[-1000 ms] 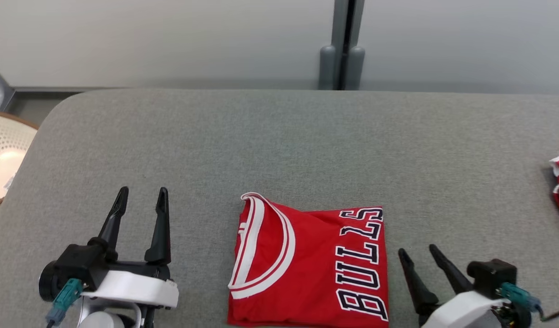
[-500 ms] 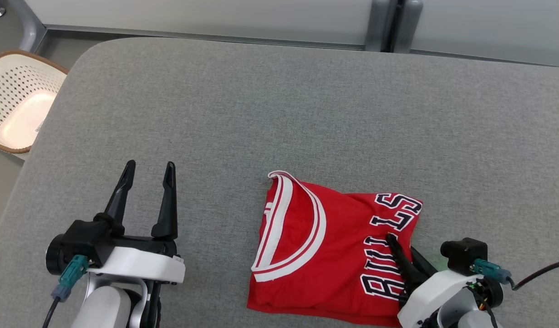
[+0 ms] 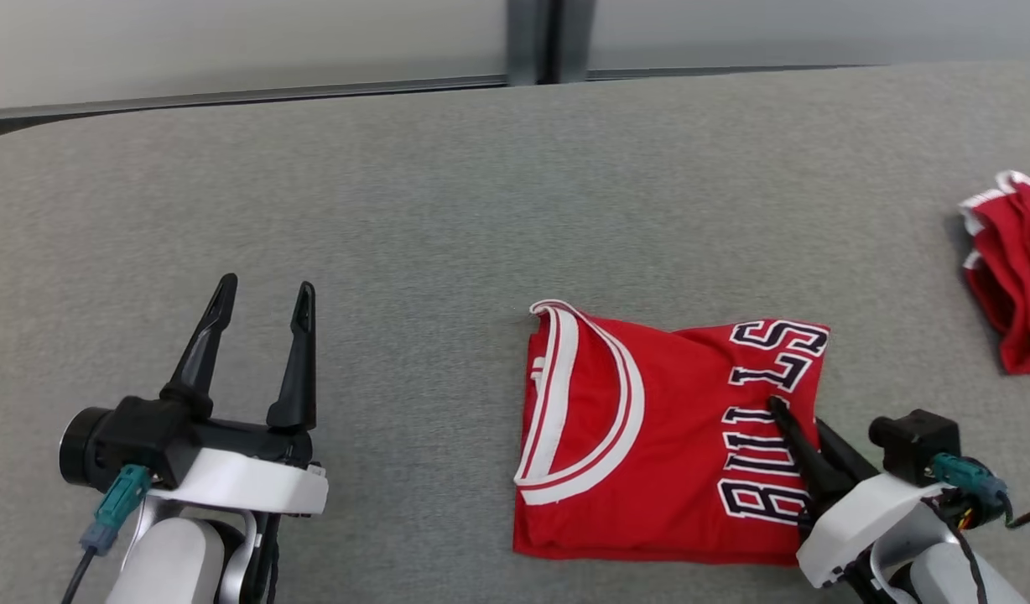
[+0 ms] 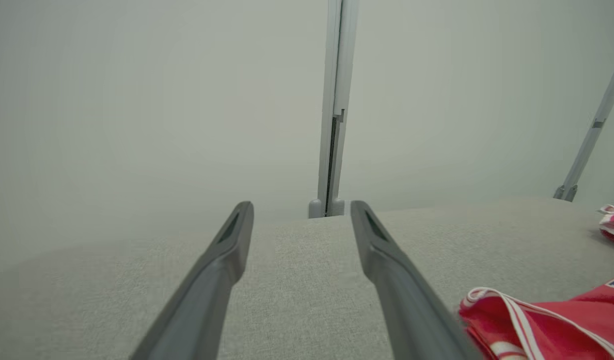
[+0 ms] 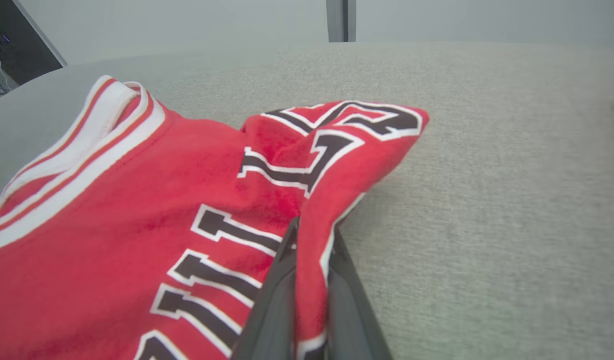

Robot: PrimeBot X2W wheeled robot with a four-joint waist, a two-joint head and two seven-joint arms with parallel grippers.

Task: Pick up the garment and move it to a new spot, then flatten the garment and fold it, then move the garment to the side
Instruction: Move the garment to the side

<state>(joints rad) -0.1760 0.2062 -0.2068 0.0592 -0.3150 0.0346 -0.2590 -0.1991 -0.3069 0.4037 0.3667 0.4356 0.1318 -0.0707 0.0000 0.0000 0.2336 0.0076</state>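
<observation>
Head view: the folded red garment (image 3: 649,436) lies on the grey bench (image 3: 448,210) close to its near edge and right of the middle. Its collar (image 3: 565,403) is turned toward the bench's left edge, and the lettering (image 3: 767,436) runs along its right side.
Right pincer (image 3: 796,415): closed on the garment's lettered right edge. In the right wrist view a ridge of red cloth stands pinched between the two dark fingers (image 5: 272,310).
Why that hold: the right edge is the side nearest this arm. A grip there probably lets the whole folded stack be pulled toward the bench's right edge without reaching across it.
Left pincer (image 3: 267,287): fingers spread wide, holding nothing, above bare bench well to the left of the garment. It looks parked out of the way.
Red bundle (image 3: 1014,277): a second heap of red cloth lies at the bench's right edge, well apart from the garment. That is probably the side spot.
Step in hand: folding looks finished, so the move to the side remains.
Risk: a hold on one edge may lift only the upper layers and open the fold.
</observation>
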